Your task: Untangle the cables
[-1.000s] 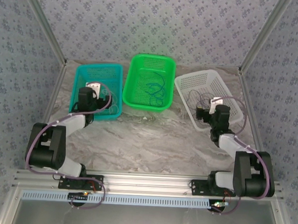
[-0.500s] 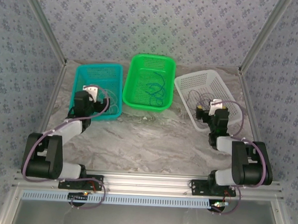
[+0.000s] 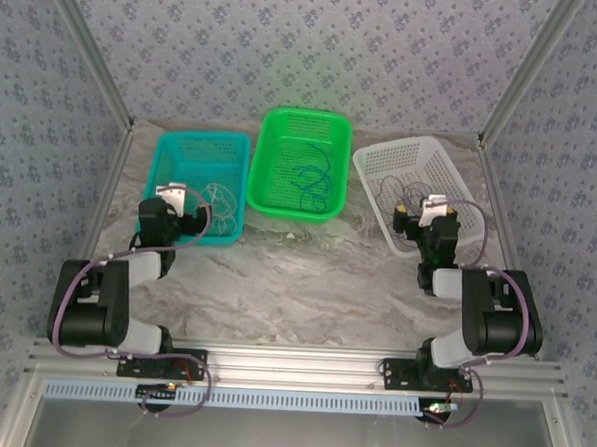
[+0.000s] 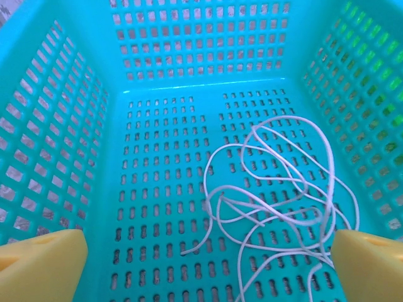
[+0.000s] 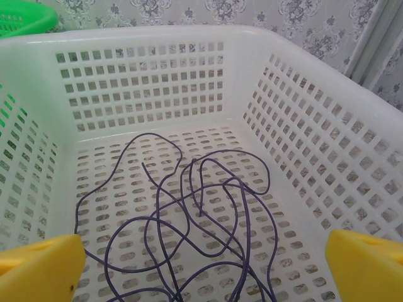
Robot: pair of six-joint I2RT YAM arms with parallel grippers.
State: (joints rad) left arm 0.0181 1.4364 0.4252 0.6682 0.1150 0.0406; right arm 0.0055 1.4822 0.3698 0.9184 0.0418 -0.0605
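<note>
Left hand [image 4: 204, 269] wide, empty; pale cable [image 4: 264, 204] loose on teal basket [image 4: 189, 69] floor, between and below fingers [image 4: 38, 264]. Right hand [image 5: 201, 264] wide, empty; purple cable [image 5: 182, 195] likewise in white basket [image 5: 145, 75].

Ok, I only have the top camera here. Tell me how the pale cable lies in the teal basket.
Observer: The pale cable lies in loose overlapping loops on the right half of the teal basket floor.
Operator: Now the left gripper.
Observer: The left gripper is open, the loops nearer its right jaw.
Operator: And the white basket.
Observer: The purple cable lies in crossing loops on the white basket floor.
</note>
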